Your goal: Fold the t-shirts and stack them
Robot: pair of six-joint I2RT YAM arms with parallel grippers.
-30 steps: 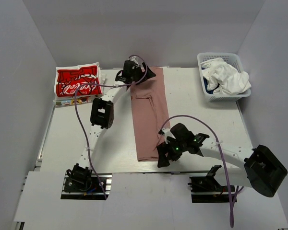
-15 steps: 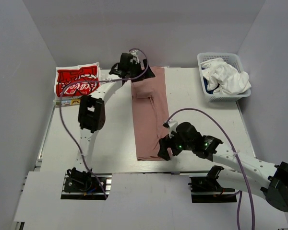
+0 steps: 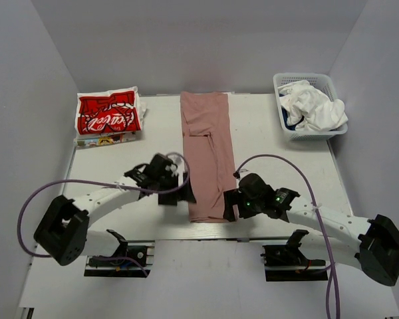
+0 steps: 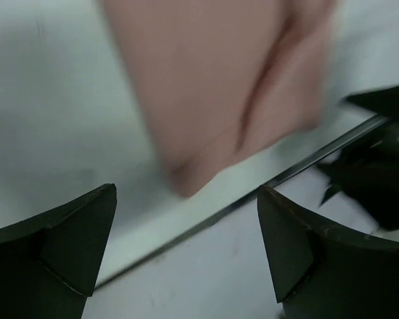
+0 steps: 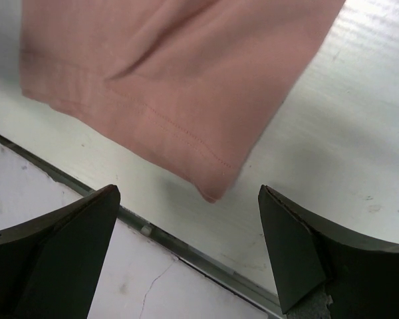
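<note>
The dusty pink t-shirt (image 3: 205,153) lies folded into a long narrow strip down the middle of the table. My left gripper (image 3: 184,195) is open and empty just left of its near left corner, which shows blurred in the left wrist view (image 4: 219,86). My right gripper (image 3: 229,205) is open and empty at the near right corner, whose hem shows in the right wrist view (image 5: 179,93). The red t-shirt (image 3: 108,114) with white script lies folded at the far left. The white t-shirt (image 3: 314,106) and a bit of the navy one (image 3: 290,122) lie crumpled in the basket.
The white mesh basket (image 3: 288,133) stands at the far right. The table's near metal edge runs just under both grippers, in the left wrist view (image 4: 306,166) and in the right wrist view (image 5: 60,179). Grey walls enclose the table.
My left arm has swung from the far end of the pink shirt back to its near left corner. My right gripper has shifted slightly at the near right corner. The shirt's far end now lies flat.
</note>
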